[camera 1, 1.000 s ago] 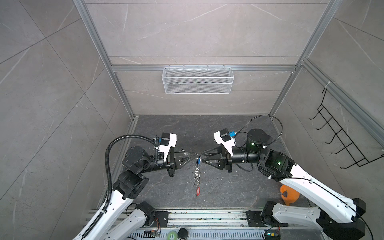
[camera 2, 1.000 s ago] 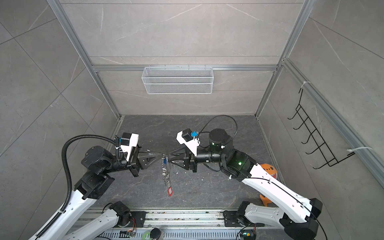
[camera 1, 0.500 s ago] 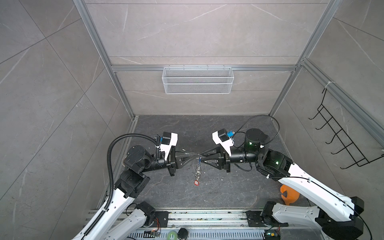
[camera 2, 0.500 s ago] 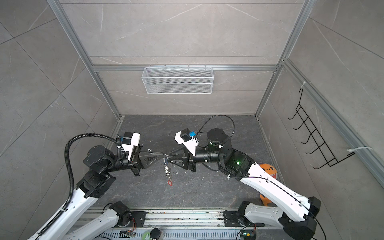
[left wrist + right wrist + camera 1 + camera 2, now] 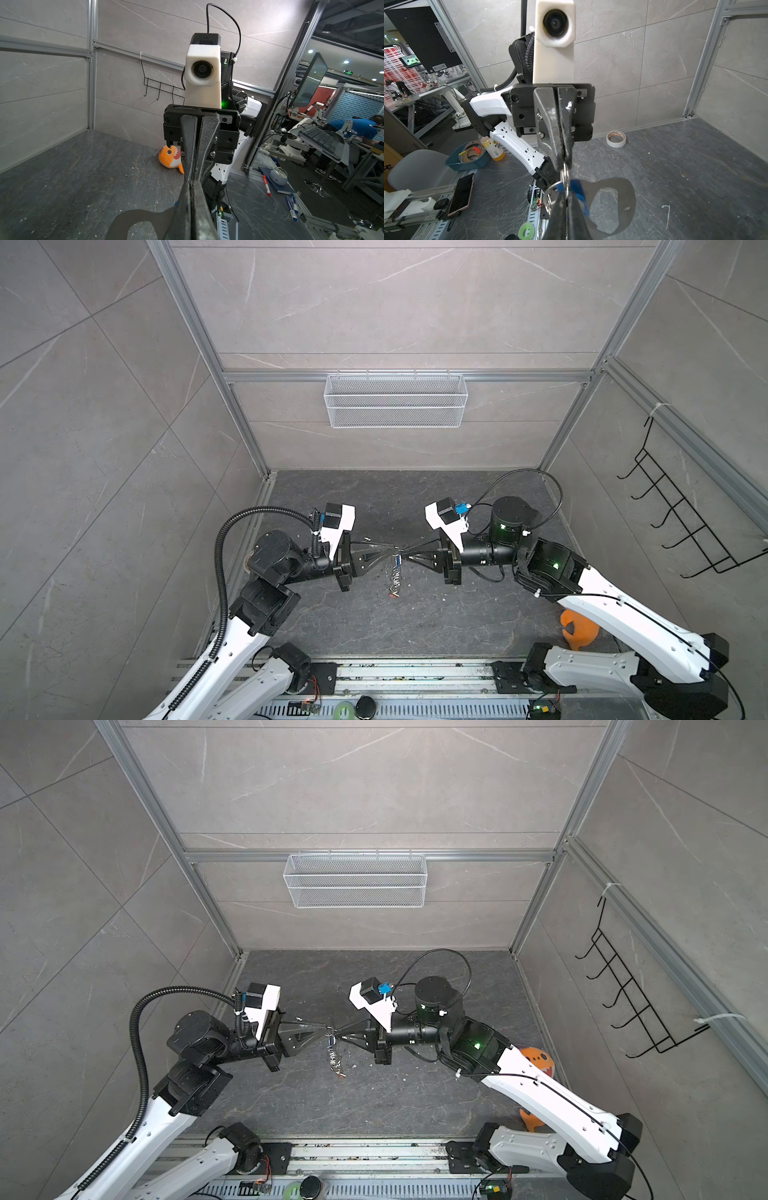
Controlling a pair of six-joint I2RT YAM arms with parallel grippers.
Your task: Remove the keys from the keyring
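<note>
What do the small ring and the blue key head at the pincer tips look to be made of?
Ring: metal, probably steel; thin silvery wire with bright glints. Blue key head: likely plastic; flat, even, matte blue with no metallic shine, though it is partly hidden.

Walls [image 5: 395, 302]: large grey stone-look tiles with thin pale veins, on three sides.
Frame [image 5: 199, 323]: bare aluminium posts and rails at the corners.
Table [image 5: 415, 626]: dark grey, marbled, matte.
Back wall: white wire basket [image 5: 395, 406] hung on the rail.
Right wall: black wire hook rack [image 5: 681, 522].
Beyond: workshop with monitor [image 5: 311, 79], ceiling spotlights [image 5: 346, 62], grey chair [image 5: 415, 166].
</note>
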